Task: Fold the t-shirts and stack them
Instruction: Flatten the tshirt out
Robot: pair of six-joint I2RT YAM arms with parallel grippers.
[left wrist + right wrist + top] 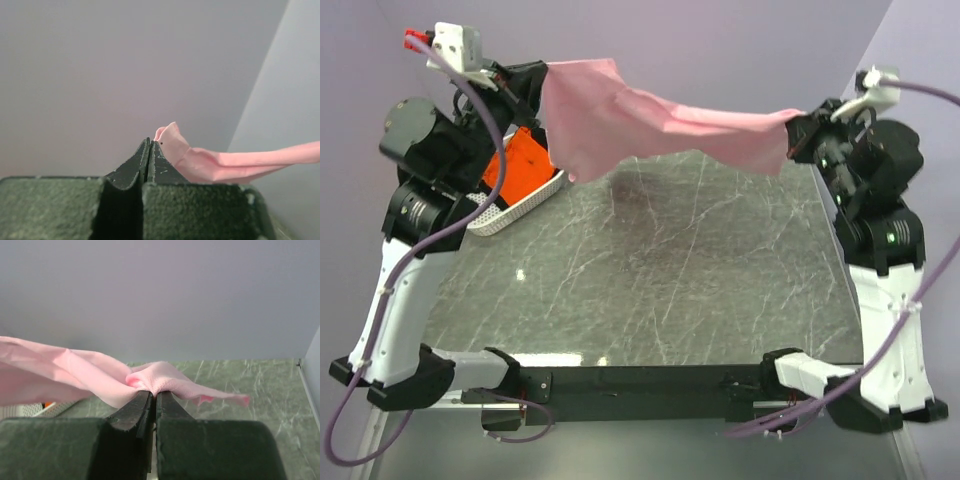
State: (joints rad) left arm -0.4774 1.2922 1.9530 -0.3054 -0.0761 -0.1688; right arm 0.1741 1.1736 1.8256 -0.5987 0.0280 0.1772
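Pink shirt (650,125) up in the air on the top view, strung like a hammock between the two arms, its left part hanging lowest, well clear of the table (670,290) and throwing a faint shadow on the marble. Left end effector (545,85) pinches one end up high, and right end effector (798,135) pinches the other, a touch lower. Orange shirt (520,165) sits in the white basket (520,215) at the table's far left, partly behind the left arm. Over to the left wrist: jaws pressed tight on a corner of the pink shirt (225,165), the rest trailing off right against a plain wall (125,65). Right wrist now: jaws clamped on a bunched fold of the pink shirt (75,375), fabric spreading left, a short tail flopping right above the table (265,375), basket (30,410) edge peeking in at lower left.
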